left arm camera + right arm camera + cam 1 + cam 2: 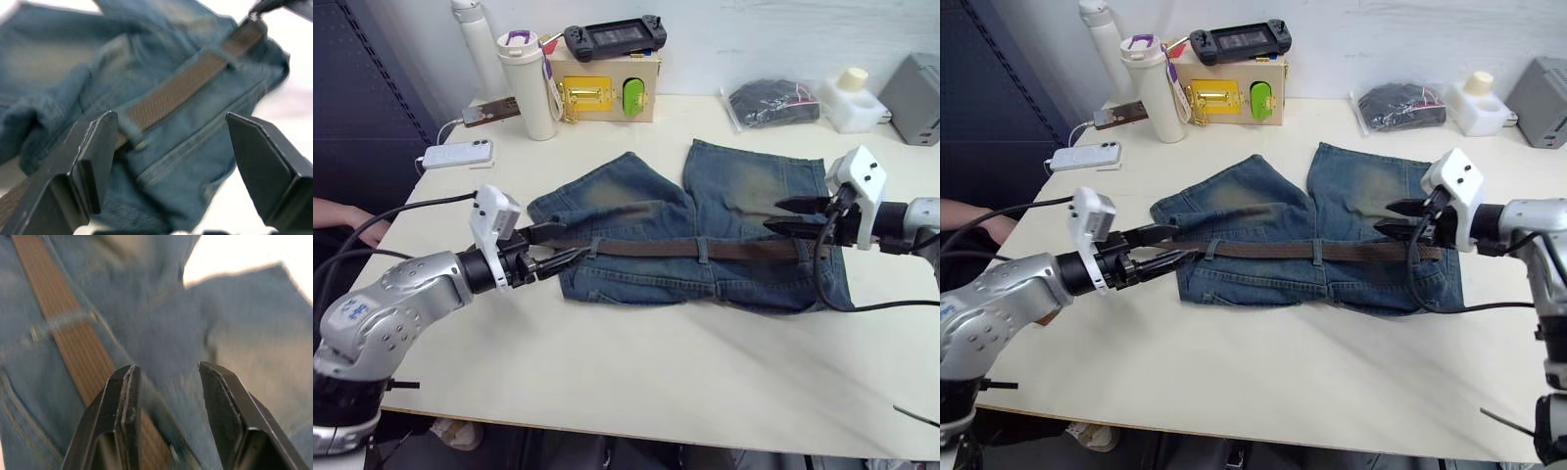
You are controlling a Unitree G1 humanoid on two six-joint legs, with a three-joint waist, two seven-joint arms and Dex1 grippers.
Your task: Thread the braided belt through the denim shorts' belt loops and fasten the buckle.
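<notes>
Denim shorts (705, 230) lie flat mid-worktop (636, 382), waistband nearest, braided belt (685, 249) running across it under at least two belt loops (703, 250). Left pincer (560, 247) gapes, released, at the belt's left end; right pincer (793, 217) hovers spread at the right end, apparently grasping nothing.

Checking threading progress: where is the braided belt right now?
In the left eye view the braided belt lies across the denim shorts' waistband, under the belt loops, spanning between the left gripper and right gripper.

We see a pale table (636, 382); shorts (705, 235) lie at centre, a box (603, 90) at 12 o'clock.
</notes>
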